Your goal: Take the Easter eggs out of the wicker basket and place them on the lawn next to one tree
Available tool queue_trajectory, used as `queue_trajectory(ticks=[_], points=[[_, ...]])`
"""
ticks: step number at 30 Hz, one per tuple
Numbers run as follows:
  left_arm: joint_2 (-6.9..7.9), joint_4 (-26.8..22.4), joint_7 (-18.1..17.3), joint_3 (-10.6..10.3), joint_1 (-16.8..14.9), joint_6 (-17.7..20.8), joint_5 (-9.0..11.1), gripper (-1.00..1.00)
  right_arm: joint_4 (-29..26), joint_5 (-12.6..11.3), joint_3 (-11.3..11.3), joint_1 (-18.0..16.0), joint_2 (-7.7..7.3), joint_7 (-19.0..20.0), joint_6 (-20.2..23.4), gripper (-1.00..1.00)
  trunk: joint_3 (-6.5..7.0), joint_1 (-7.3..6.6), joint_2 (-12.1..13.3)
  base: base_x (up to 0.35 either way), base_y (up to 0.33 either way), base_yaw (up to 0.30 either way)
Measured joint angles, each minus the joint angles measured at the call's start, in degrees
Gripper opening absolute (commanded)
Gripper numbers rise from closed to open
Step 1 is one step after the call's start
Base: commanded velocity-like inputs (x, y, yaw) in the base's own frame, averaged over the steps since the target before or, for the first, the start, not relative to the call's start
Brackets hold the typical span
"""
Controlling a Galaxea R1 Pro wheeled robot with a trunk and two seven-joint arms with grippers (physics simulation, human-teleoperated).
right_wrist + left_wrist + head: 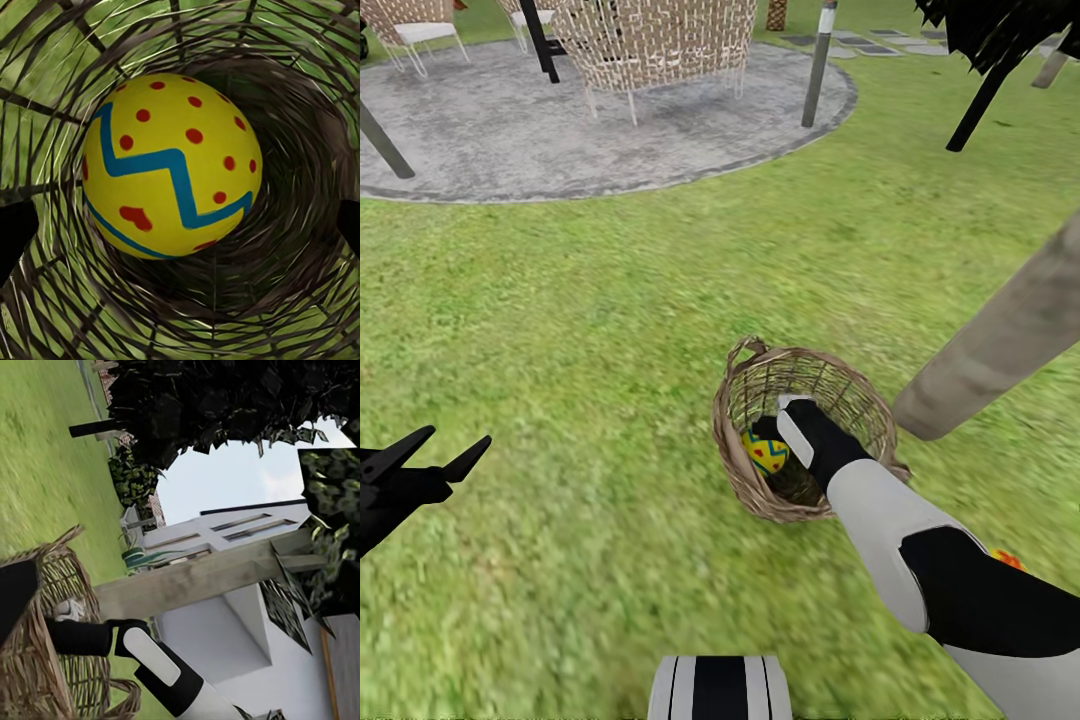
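Observation:
The brown wicker basket stands on the lawn close to a grey-beige tree trunk. One yellow Easter egg with a blue zigzag and red marks lies inside it. My right gripper reaches down into the basket. In the right wrist view the egg sits on the basket's bottom, and the right gripper is open, with a dark fingertip at each side edge, apart from the egg. My left gripper hangs open over the grass at the far left.
A small yellow and red patch peeks out on the grass behind my right forearm, mostly hidden. The grey round patio with lattice chairs and poles lies ahead. The left wrist view takes in the basket, the trunk and a white house.

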Motion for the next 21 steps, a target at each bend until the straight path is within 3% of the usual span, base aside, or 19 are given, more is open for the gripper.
queue_trajectory(ticks=[16,18,21], points=[[-0.45,0.0,0.0,-0.2,0.0,0.0,0.0,1.00,0.3,-0.1,0.1,-0.2,0.09,0.0,0.0,1.00,-1.56,0.18,-0.1,0.000,0.000,0.000],[-1.70,0.0,0.0,-1.4,0.0,-0.1,-0.3,1.00,0.5,-0.2,0.1,-1.5,0.33,-0.1,0.3,1.00,-1.56,0.17,-0.1,0.000,0.000,0.000],[-2.20,0.0,0.1,-2.3,0.0,-0.1,-0.4,1.00,3.8,-0.2,0.1,-6.0,0.34,-0.2,0.6,1.00,-1.56,0.17,-0.1,0.000,0.000,0.000]])
